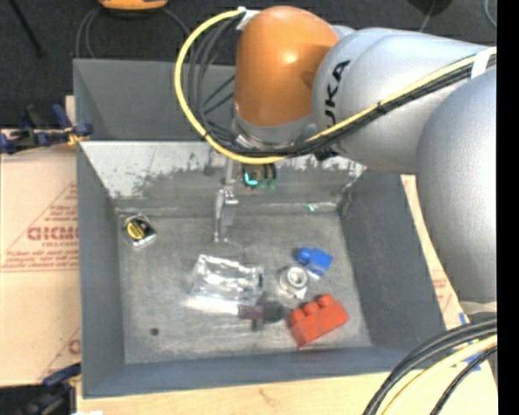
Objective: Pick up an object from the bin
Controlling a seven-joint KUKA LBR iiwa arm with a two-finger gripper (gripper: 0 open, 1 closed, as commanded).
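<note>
My gripper (224, 207) hangs under the arm's orange cover at the back of the bin, near the far wall and above the bare floor. Nothing shows in it. A crumpled clear plastic wrapper (225, 281) lies just in front of it, toward the bin's middle. A small yellow and black tape measure (139, 229) sits to its left by the left wall.
At the front right lie a small blue piece (314, 258), a silver round part (292, 281), a red toy brick (320, 318) and a dark purple bit (260, 315) beside the wrapper. The arm covers the bin's back right corner.
</note>
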